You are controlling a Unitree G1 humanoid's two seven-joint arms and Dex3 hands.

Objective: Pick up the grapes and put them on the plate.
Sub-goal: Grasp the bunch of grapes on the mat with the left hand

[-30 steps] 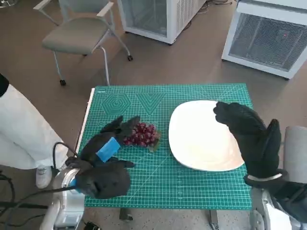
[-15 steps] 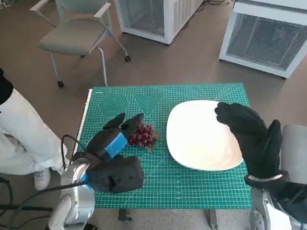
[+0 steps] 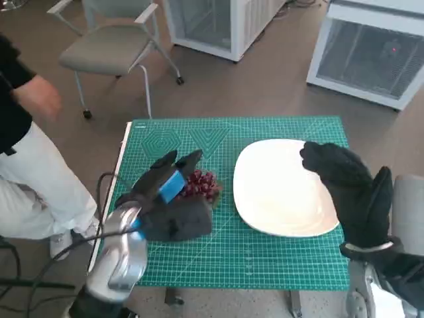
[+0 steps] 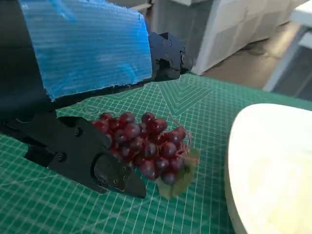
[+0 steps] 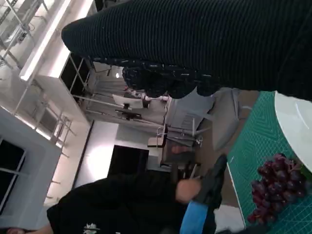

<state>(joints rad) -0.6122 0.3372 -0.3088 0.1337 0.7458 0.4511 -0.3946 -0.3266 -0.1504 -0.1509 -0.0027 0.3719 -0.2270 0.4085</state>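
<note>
- Fingers of the left hand (image 3: 167,187) straddle the grapes (image 3: 198,185), spread apart and not yet clamped on them (a half second back they hung a little short of the bunch).
- Grapes lie on the green mat (image 3: 265,255) just left of the plate (image 3: 281,187); a loose grip could shed berries or drag the bunch.
- Right hand (image 3: 348,189), beyond the grapes, hovers empty over the plate's far edge, its fingers lying together; it could block the drop.
</note>
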